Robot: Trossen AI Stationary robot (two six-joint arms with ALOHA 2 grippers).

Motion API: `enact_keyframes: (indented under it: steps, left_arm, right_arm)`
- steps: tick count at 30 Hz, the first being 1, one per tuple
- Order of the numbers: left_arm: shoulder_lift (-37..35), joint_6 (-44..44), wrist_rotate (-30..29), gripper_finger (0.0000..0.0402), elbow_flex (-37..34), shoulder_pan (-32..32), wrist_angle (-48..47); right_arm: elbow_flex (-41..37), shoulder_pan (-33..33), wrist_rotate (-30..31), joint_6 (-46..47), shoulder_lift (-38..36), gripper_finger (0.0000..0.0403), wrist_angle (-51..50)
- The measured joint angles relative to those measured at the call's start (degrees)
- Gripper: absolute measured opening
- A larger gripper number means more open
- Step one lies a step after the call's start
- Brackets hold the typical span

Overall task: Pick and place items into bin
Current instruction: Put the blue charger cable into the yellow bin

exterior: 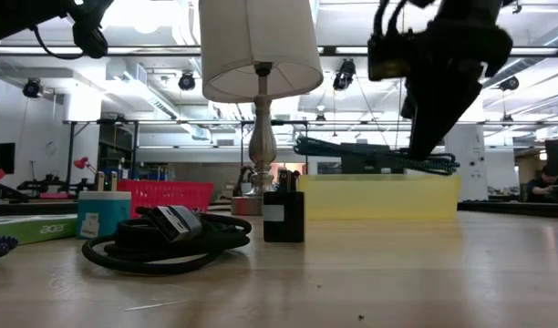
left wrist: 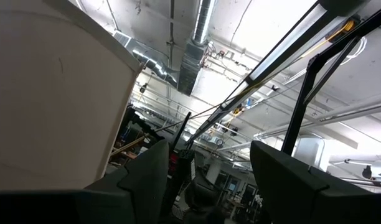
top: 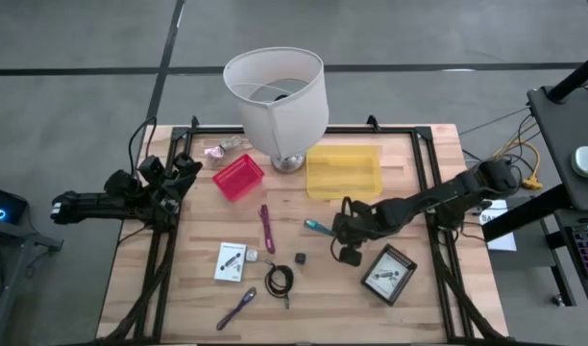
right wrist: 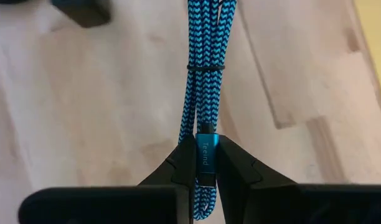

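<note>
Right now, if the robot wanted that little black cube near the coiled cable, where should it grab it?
Probably from straight above, fingers closing on two opposite upright sides of the black cube. It stands alone on the table, clear of the coiled black cable, so both fingers have room. The right gripper is nearest but already holds the blue braided cable; the left gripper waits at the left edge.
</note>
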Motion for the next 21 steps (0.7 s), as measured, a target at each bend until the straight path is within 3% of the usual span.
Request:
enact_keyframes:
  steps: [11, 21]
  left_arm:
    - [0.02, 0.02, 0.0, 0.021, -0.02, 0.02, -0.02]
    - [-0.07, 0.02, 0.0, 0.021, -0.04, 0.01, -0.04]
  right_arm:
    - [-7.95, -5.8, -0.02, 0.19, -4.78, 0.0029, 8.98]
    - [-10.31, -10.56, 1.31, 0.2, -4.96, 0.0029, 13.68]
